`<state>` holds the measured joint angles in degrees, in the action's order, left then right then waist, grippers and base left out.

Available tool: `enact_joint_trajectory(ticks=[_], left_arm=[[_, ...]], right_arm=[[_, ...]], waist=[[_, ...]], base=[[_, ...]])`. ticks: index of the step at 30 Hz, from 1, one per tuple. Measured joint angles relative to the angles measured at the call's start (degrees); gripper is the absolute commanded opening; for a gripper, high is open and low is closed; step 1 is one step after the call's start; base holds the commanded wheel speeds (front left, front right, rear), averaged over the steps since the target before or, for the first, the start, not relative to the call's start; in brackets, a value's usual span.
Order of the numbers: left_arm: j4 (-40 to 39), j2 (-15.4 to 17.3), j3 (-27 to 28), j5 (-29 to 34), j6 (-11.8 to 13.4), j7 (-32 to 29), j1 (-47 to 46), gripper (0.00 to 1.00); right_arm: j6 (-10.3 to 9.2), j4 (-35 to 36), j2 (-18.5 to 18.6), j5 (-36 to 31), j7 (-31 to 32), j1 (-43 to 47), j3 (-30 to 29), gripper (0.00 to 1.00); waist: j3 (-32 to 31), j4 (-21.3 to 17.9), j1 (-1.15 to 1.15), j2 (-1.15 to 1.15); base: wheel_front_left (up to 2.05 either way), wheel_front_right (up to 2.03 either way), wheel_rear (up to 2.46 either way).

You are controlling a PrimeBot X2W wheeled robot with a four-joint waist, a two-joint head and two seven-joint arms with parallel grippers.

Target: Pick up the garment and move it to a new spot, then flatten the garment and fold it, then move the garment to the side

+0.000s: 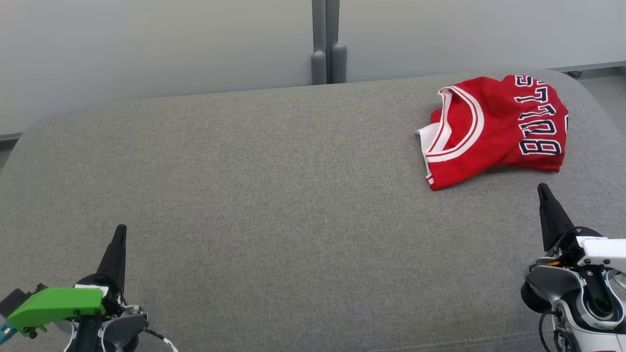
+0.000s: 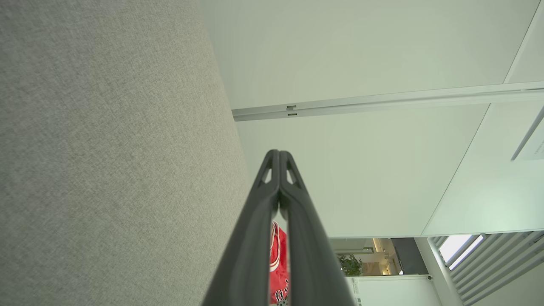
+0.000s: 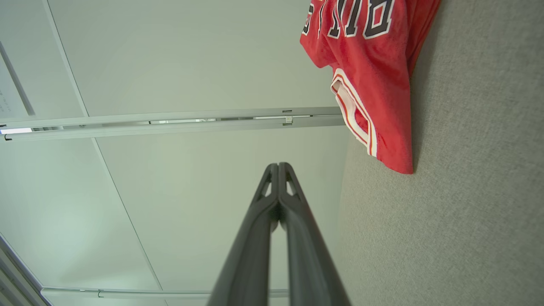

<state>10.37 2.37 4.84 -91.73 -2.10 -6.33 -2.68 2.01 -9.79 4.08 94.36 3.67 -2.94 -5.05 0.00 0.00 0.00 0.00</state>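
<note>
The right gripper [image 1: 542, 189] sits nearest, its two dark fingers pressed together on nothing, just short of the near hem of the red garment [image 1: 494, 129]. The left gripper [image 1: 121, 231], likewise closed and empty, is well away from the garment, off to its left. The garment lies loosely bunched on the grey cushion [image 1: 274, 195], close to its far right corner. Going in with fingers closed would likely shove the cloth toward that rounded edge. Pinching only the top layer could drag it open lopsided.

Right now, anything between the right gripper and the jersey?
Nothing: bare grey cushion between the right gripper and the red jersey, seen in the head view.
</note>
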Motion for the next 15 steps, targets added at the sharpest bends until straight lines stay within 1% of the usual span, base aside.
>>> enact_joint_trajectory(ticks=[15], left_arm=[[0.0,0.0,0.0,0.0,0.0,0.0,0.0,0.00]], right_arm=[[0.00,-0.1,0.0,0.0,0.0,0.0,0.0,0.00]], waist=[[0.0,0.0,0.00,0.00]], base=[[0.00,0.00,0.00]])
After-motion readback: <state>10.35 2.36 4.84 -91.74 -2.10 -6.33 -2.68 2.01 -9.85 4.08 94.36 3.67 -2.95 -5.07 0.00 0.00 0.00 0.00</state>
